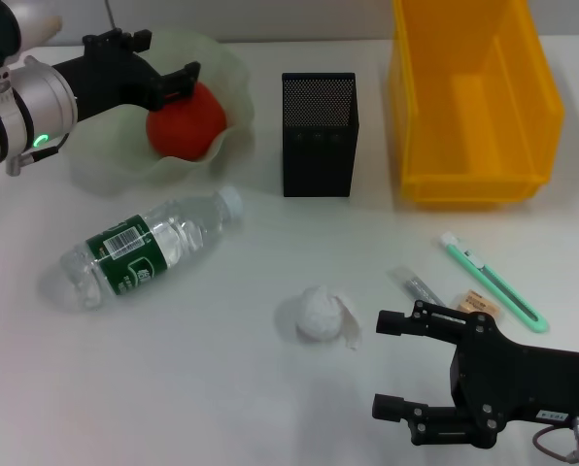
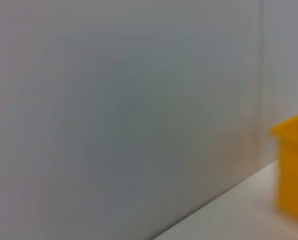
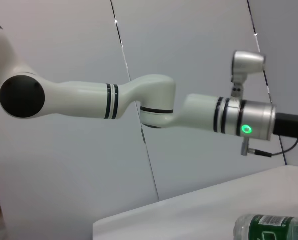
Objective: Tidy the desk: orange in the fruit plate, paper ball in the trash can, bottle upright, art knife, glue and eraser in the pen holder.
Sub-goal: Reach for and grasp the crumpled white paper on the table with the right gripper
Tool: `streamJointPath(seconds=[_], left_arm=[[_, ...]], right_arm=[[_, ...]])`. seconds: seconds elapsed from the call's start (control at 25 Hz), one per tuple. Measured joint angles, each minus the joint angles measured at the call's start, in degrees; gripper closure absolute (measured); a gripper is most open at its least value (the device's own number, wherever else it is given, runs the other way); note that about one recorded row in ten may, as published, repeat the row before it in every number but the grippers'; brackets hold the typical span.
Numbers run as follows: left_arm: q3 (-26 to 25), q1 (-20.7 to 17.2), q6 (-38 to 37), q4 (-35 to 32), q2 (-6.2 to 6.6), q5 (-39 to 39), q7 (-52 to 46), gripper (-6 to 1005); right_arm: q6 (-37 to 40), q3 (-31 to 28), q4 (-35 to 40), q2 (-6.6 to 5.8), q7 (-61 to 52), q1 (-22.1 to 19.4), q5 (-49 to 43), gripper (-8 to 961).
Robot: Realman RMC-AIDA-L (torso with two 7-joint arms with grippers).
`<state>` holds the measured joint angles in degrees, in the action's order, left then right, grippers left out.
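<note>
The left gripper (image 1: 165, 66) is seen in the head view over the pale green fruit plate (image 1: 233, 89) at the far left of the white desk (image 1: 221, 388). Its two black fingers (image 1: 181, 80) are spread, but not around the orange (image 1: 192, 126), which is lying inside the plate; whether the fingers are touching the fruit cannot be told.

The right gripper (image 1: 391, 361) is held low at the near right of the desk, with its fingers set wide apart and nothing between them. The paper ball (image 1: 318, 315) is lying on the desk just beside its upper finger, on the robot's left of it.

The bottle (image 1: 146, 249) is lying on its side between the plate and the near edge, its white cap pointed towards the black mesh pen holder (image 1: 319, 134). The holder is standing upright between the plate and the yellow bin (image 1: 474, 102).

The green art knife (image 1: 492, 282) is lying on the desk in front of the bin. A grey glue stick (image 1: 416, 284) and a small tan eraser (image 1: 478, 303) are found close beside it, near the right gripper.

In the left wrist view, only a grey wall (image 2: 129, 110), a strip of the desk and a corner of the bin are shown.
</note>
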<state>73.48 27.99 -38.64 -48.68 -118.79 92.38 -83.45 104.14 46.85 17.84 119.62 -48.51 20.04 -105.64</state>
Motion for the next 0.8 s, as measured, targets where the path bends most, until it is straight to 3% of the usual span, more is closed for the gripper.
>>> streamJointPath(seconds=[0.04, 0.08, 0.12, 0.16, 0.2, 0.28, 0.32, 0.48, 0.64, 0.8], left_arm=[[0.0, -0.23, -1.01, -0.41, 0.02, -0.45, -0.32, 349], [-0.16, -1.18, -7.8, -2.25, 0.17, -2.32, -1.61, 271], [-0.16, -1.18, -7.8, -2.25, 0.17, -2.32, -1.61, 261], [-1.13, -2.25, -17.24, -4.29, 0.31, -4.08, -1.94, 251], [-1.13, -2.25, -17.24, -4.29, 0.31, -4.08, -1.94, 241], [-4.23, -3.27, -29.84, -6.29, 0.42, -6.21, -1.98, 221], [-4.23, -3.27, -29.84, -6.29, 0.42, -6.21, -1.98, 221], [-10.67, -4.16, -50.28, -6.13, 0.51, -7.28, -1.57, 221], [-11.19, -6.02, -55.1, -5.75, 0.51, -6.9, -0.85, 220], [-10.77, -7.28, -61.87, -2.29, 0.92, -1.13, 1.46, 220]], right_arm=[[0.0, 0.0, 0.0, 0.0, 0.0, -0.01, 0.0, 130], [0.0, 0.0, 0.0, 0.0, 0.0, -0.07, 0.0, 130], [0.0, 0.0, 0.0, 0.0, 0.0, -0.07, 0.0, 130], [0.0, 0.0, 0.0, 0.0, 0.0, -0.19, 0.0, 130], [0.0, 0.0, 0.0, 0.0, 0.0, -0.19, 0.0, 129], [-0.01, -0.27, 0.0, -0.01, 0.0, -0.34, 0.01, 129], [-0.01, -0.27, 0.0, -0.01, 0.0, -0.34, 0.01, 129], [-0.05, -1.85, 0.0, -0.23, 0.0, -0.8, 0.04, 129], [-0.07, -3.71, 0.0, -0.3, -0.22, -1.18, 0.06, 129], [-0.03, -6.3, 0.42, -0.41, -0.21, -1.98, 0.09, 129]])
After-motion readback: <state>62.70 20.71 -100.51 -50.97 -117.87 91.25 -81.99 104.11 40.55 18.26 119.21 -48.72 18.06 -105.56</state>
